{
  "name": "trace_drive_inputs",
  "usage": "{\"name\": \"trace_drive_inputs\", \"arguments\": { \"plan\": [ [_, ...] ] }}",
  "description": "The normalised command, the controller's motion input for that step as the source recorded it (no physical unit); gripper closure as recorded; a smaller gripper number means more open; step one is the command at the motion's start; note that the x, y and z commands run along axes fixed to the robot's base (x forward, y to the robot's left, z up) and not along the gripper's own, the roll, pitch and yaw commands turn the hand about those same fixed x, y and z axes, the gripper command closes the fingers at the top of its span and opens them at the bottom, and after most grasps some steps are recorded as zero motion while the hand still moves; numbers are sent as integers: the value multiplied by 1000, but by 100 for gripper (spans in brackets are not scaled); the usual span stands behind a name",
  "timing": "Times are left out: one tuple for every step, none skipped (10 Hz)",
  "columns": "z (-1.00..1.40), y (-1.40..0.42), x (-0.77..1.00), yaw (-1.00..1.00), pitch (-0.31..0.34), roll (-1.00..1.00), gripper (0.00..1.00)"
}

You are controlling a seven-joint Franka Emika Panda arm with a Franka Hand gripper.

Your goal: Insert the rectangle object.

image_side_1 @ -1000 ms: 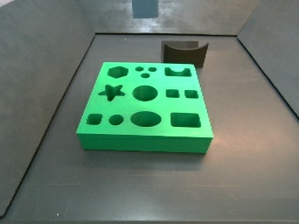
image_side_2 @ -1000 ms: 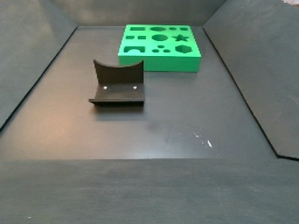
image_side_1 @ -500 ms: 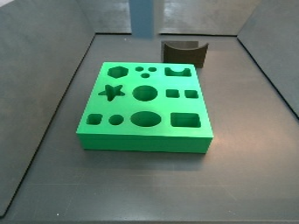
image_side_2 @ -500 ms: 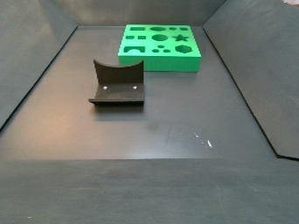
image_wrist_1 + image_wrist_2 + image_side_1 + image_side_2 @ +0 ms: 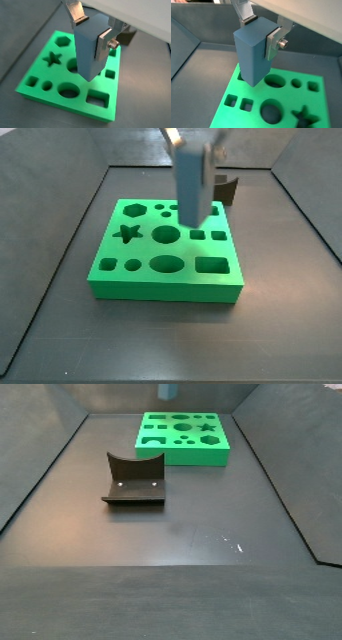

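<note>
My gripper (image 5: 91,29) is shut on the rectangle object (image 5: 89,52), a slate blue-grey block held upright between the silver fingers (image 5: 104,44). It shows the same in a wrist view (image 5: 254,56), with the gripper (image 5: 262,31) at its top. The block hangs above the green board (image 5: 47,76) with shaped holes, apart from it. In a side view the block (image 5: 194,186) hangs over the board's (image 5: 167,278) far middle, its lower end near the small square hole. In a side view only the block's tip (image 5: 167,390) shows above the board (image 5: 185,452).
The dark brown block with a curved notch (image 5: 134,479) stands on the dark floor, away from the board; it also shows behind the board in a side view (image 5: 226,191). Grey walls enclose the floor.
The gripper with the block has come down and forward from the far top edge to above the board. The board and the brown block have not moved.
</note>
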Motion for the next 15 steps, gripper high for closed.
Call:
{"name": "trace_drive_inputs", "arguments": {
  "plan": [
    [-857,-154,860,-329,-31,169,100],
    [-577,-260,563,-546,0,81,100],
    [-143,-209,214,-823,1,0,100],
    [-131,-129,0,-1000,0,0,100],
    [-200,-74,0,-1000,0,11,100],
    [-200,-60,0,-1000,0,19,100],
    [-220,-46,0,-1000,0,26,100],
    [-214,-46,0,-1000,0,23,100],
    [-154,-69,0,-1000,0,0,100],
    [-163,-66,0,-1000,0,0,100],
    [-163,-66,0,-1000,0,0,100],
    [-149,-23,0,-1000,0,6,100],
    [-149,-17,0,-1000,0,6,100],
    [-331,0,0,-1000,0,91,100],
    [-466,37,37,-877,19,179,100]
  ]
}}
